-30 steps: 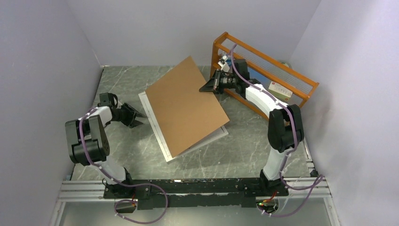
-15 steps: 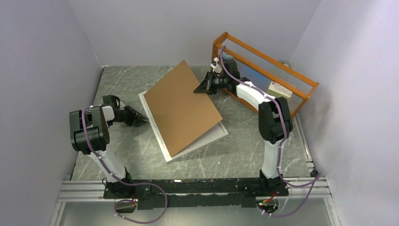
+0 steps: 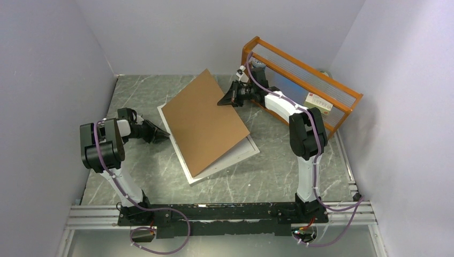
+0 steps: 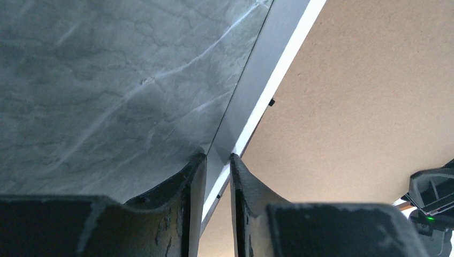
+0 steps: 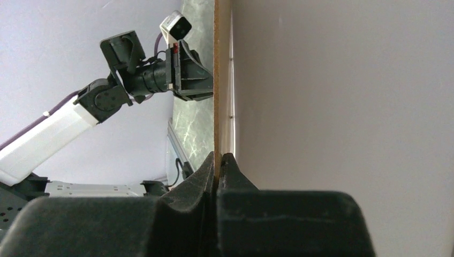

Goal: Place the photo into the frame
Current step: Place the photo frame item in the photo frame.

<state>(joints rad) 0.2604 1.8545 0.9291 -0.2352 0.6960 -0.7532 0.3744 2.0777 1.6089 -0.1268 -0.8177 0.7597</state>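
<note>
Frame (image 3: 241,156) edge between left fingers (image 4: 190,214), brown board (image 3: 206,126) in right fingers (image 5: 198,187).

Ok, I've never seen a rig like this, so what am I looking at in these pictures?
These are two robot arms, each ending in a two-finger gripper, bolted by a grey table. The wide picture is from a camera above and behind them; the other two are from cameras on the wrists. A white frame lies flat on the table, and an orange rack stands at the back. The right gripper is clamped on the far edge of a brown backing board, holding it tilted over the frame. The left gripper pinches the frame's left edge.
</note>
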